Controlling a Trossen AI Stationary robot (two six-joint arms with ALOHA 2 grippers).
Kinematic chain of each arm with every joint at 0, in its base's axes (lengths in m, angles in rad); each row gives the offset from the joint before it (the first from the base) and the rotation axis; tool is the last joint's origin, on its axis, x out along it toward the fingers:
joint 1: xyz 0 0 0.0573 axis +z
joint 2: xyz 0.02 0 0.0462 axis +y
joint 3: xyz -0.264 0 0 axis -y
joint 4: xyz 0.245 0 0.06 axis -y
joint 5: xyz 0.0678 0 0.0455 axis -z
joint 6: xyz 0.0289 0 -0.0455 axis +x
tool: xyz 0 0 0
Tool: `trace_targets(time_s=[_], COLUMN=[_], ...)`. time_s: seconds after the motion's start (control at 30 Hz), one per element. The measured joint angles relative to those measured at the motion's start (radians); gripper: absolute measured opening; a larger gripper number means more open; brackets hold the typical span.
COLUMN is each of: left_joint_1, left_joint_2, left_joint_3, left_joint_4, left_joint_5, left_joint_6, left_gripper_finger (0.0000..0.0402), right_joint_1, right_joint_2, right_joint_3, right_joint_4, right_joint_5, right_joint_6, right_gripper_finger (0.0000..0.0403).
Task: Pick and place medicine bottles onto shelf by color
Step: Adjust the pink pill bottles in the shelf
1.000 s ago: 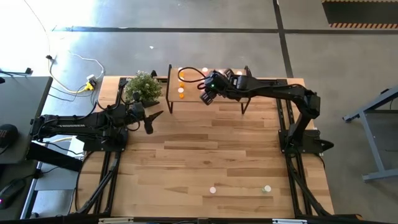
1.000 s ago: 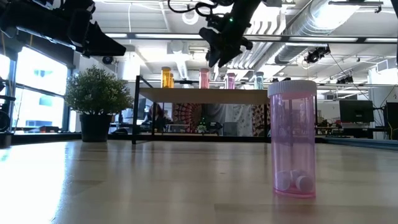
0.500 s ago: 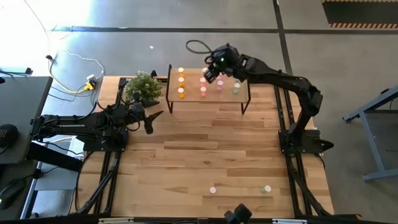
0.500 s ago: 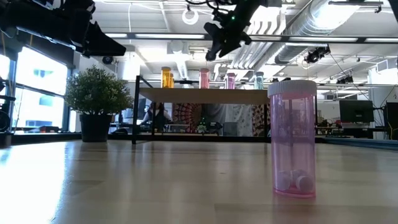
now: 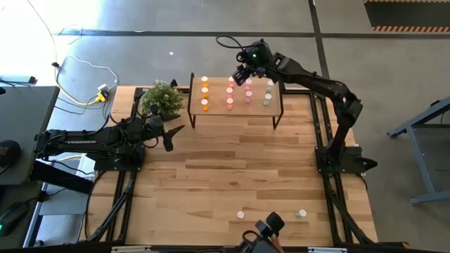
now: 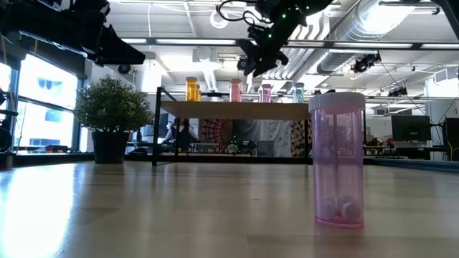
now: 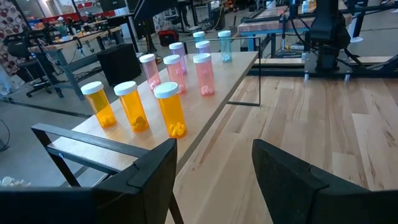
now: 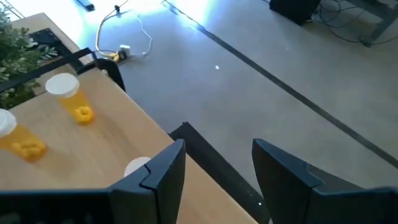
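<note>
Right pincer, released and empty, hangs over the shelf beside pink bottles; left pincer, released, waits near the potted plant.

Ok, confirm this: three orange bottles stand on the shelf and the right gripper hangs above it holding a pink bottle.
Not quite: the right gripper holds nothing; the right wrist view shows bare space between its open fingers. The three orange bottles do stand on the shelf, and the gripper does hang above it.
</note>
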Motion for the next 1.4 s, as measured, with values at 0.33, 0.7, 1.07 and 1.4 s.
trace_targets(time_s=[0.33,0.7,1.07,1.4], left_joint_1=[0.000,0.000,0.000,0.000], left_joint_2=[0.000,0.000,0.000,0.000], left_joint_3=[0.000,0.000,0.000,0.000], left_joint_4=[0.000,0.000,0.000,0.000], left_joint_5=[-0.004,-0.004,-0.006,-0.007], left_joint_6=[0.000,0.000,0.000,0.000], left_gripper_finger=[0.0200,0.0200,0.0200,0.0200], right_joint_1=[0.025,0.045,0.043,0.045], right_joint_2=[0.028,0.060,0.062,0.062], right_joint_3=[0.000,-0.001,-0.010,-0.010], right_joint_4=[-0.073,-0.067,-0.107,-0.105], right_joint_5=[-0.048,0.030,0.016,0.000], right_joint_6=[0.031,0.029,0.054,0.059], right_gripper_finger=[0.0178,0.0178,0.0178,0.0178])
